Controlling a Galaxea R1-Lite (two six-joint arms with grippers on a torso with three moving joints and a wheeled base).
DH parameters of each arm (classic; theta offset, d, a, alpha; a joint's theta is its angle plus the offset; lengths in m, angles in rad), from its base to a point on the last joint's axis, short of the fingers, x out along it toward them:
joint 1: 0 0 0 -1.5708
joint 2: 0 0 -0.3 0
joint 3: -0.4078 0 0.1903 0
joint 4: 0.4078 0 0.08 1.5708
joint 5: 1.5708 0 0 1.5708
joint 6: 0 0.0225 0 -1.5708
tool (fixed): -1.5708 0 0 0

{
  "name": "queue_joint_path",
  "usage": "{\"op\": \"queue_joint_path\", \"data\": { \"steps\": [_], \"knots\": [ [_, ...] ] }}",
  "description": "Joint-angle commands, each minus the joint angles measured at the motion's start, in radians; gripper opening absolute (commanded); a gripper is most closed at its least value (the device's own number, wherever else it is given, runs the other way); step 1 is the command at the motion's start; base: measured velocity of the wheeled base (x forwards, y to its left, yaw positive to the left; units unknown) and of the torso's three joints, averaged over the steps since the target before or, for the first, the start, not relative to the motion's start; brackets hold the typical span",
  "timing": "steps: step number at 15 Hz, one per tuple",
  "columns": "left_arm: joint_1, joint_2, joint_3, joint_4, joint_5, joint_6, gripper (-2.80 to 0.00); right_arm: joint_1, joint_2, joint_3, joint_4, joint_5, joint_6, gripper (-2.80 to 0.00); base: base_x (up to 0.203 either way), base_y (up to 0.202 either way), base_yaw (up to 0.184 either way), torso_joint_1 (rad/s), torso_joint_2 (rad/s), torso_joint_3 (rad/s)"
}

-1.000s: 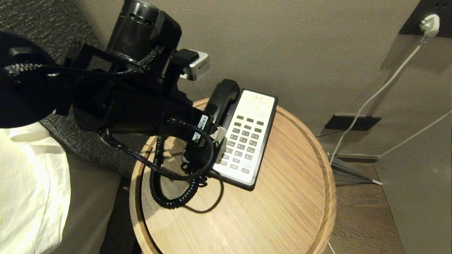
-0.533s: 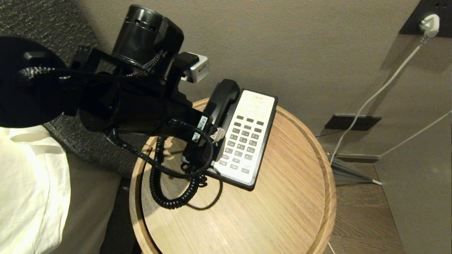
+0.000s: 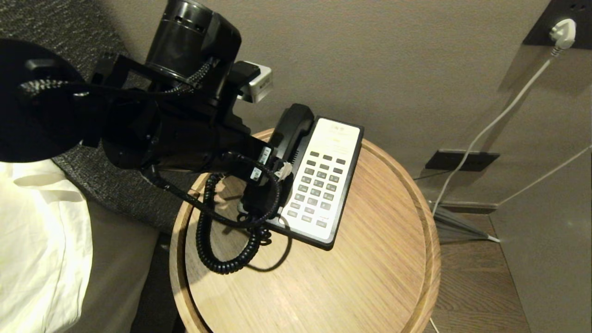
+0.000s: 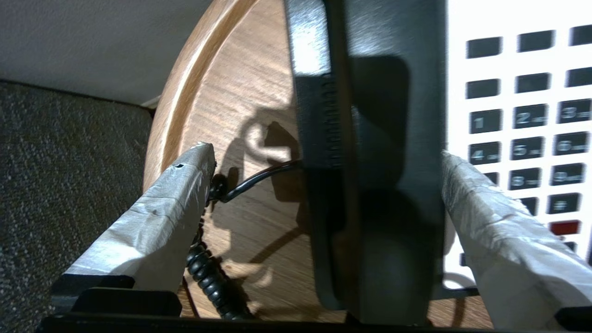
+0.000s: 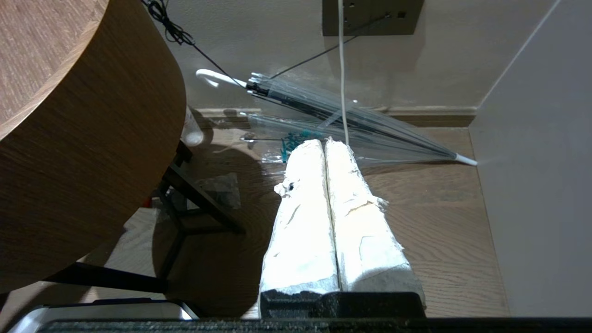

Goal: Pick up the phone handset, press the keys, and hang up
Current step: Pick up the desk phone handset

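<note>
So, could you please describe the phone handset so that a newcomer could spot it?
Find the round wooden table by the wall. The phone base sits on it, and the handset lies along its edge away from the keypad: all black, bulging ends, trailing a coiled cord.

Left gripper [image 4: 323, 171] fingers [image 4: 175, 194] spread wide, straddling phone handset [image 4: 370, 162], white keypad [image 4: 522, 115] beside

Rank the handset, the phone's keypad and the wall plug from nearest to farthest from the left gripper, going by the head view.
1. handset: between the open fingers of the left gripper.
2. keypad: just beyond, on the phone's white face.
3. wall plug: far off, high on the wall.
</note>
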Motion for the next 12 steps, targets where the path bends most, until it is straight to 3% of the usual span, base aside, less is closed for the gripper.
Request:
{"op": "queue_joint_path", "data": {
  "steps": [1, 11, 12],
  "knots": [
    [-0.014, 0.008, -0.01, 0.003, 0.005, 0.0, 0.0, 0.0, 0.0, 0.021, -0.001, 0.0, 0.0, -2.8, 0.0, 0.0, 0.0, 0.0, 0.0, 0.0],
    [-0.036, 0.026, -0.027, 0.005, 0.008, -0.003, 0.0, 0.0, 0.0, 0.021, -0.001, 0.0, 0.0, -2.8, 0.0, 0.0, 0.0, 0.0, 0.0, 0.0],
    [-0.036, 0.028, -0.023, 0.003, 0.007, -0.004, -2.43, 0.0, 0.001, 0.021, -0.001, 0.0, 0.0, -2.8, 0.0, 0.0, 0.0, 0.0, 0.0, 0.0]
  ]
}}
